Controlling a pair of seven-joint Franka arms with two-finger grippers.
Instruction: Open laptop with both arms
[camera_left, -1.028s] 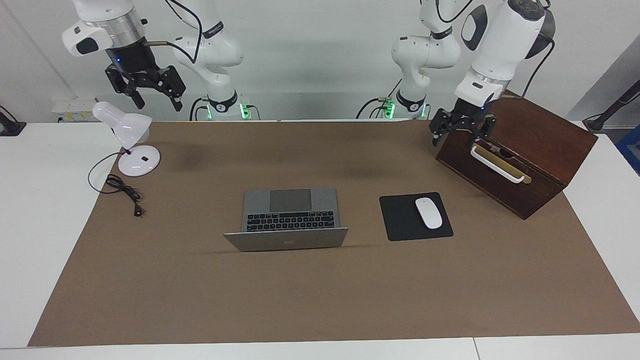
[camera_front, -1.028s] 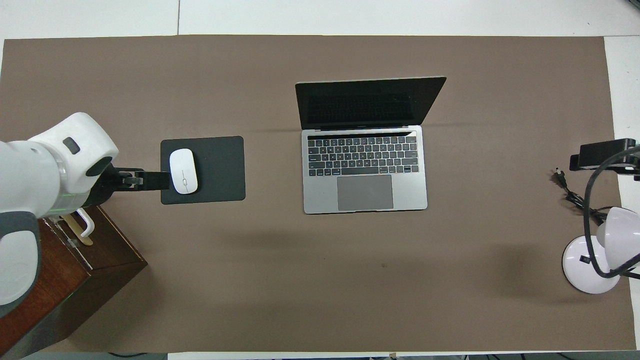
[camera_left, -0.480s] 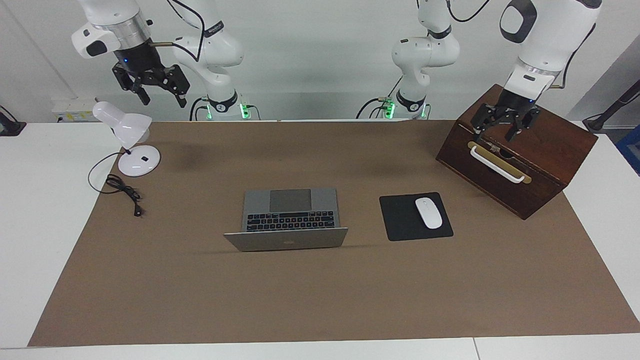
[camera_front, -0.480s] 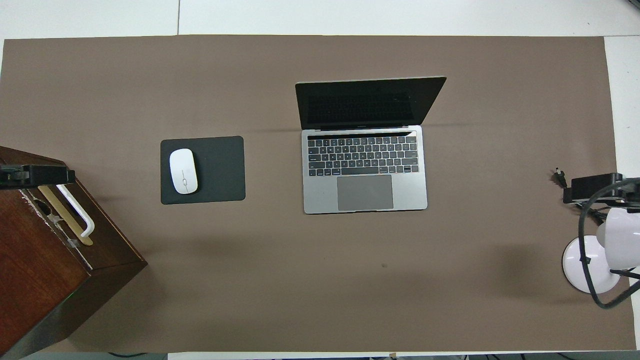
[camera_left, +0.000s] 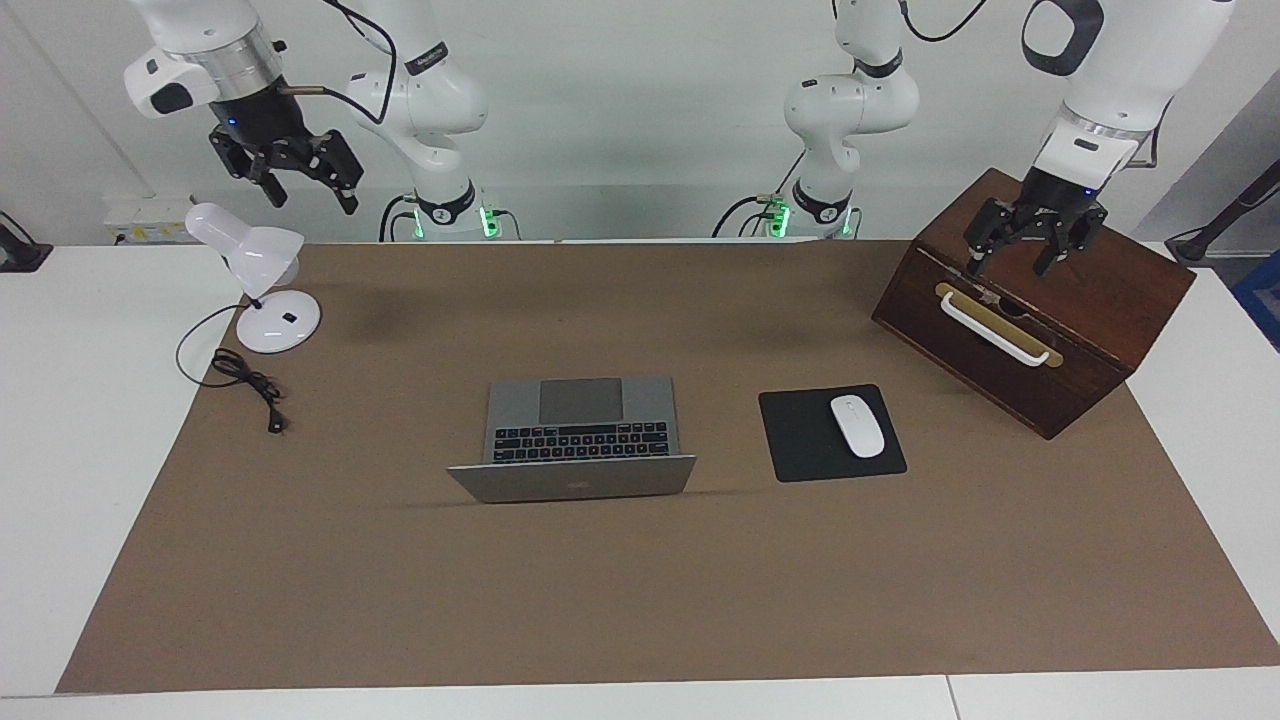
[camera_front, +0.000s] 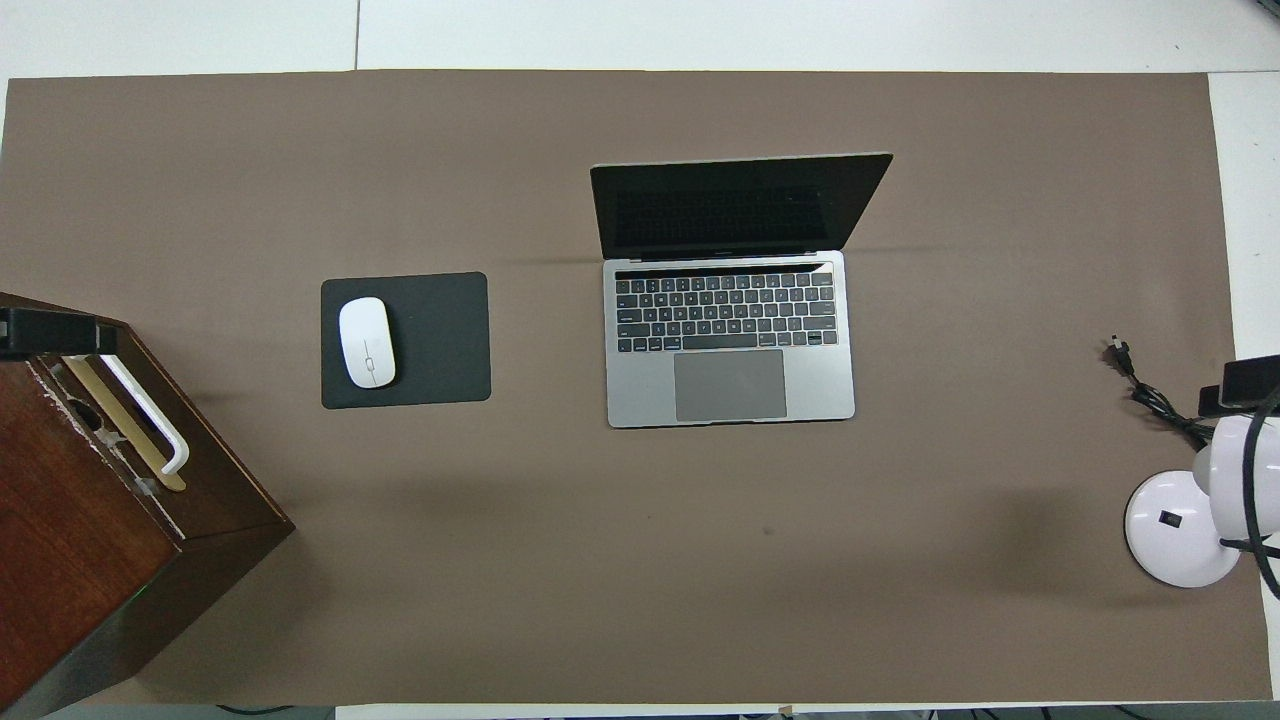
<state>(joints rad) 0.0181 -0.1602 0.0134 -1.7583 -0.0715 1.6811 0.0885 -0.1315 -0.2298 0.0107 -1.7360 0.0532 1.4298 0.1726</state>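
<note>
The silver-grey laptop (camera_left: 580, 415) (camera_front: 728, 340) lies open in the middle of the brown mat, keyboard and trackpad showing. Its lid (camera_left: 575, 478) stands up at the edge farther from the robots, and the dark screen (camera_front: 735, 205) faces them. Neither arm touches it. My left gripper (camera_left: 1012, 262) hangs open in the air over the top of the wooden box, and only its black tip (camera_front: 50, 333) shows from overhead. Held high above the desk lamp, my right gripper (camera_left: 312, 198) is open and holds nothing; its tip (camera_front: 1250, 383) pokes in at the overhead view's edge.
A dark wooden box (camera_left: 1050, 330) with a white handle (camera_left: 995, 330) stands at the left arm's end. A white mouse (camera_left: 857, 426) rests on a black mouse pad (camera_left: 795, 440) beside the laptop. A white desk lamp (camera_left: 265, 290) and its black cable (camera_left: 250, 385) are at the right arm's end.
My left gripper has swung up and away from the box's front corner to over its top. The right gripper shifted a little sideways over the lamp. The laptop has not moved.
</note>
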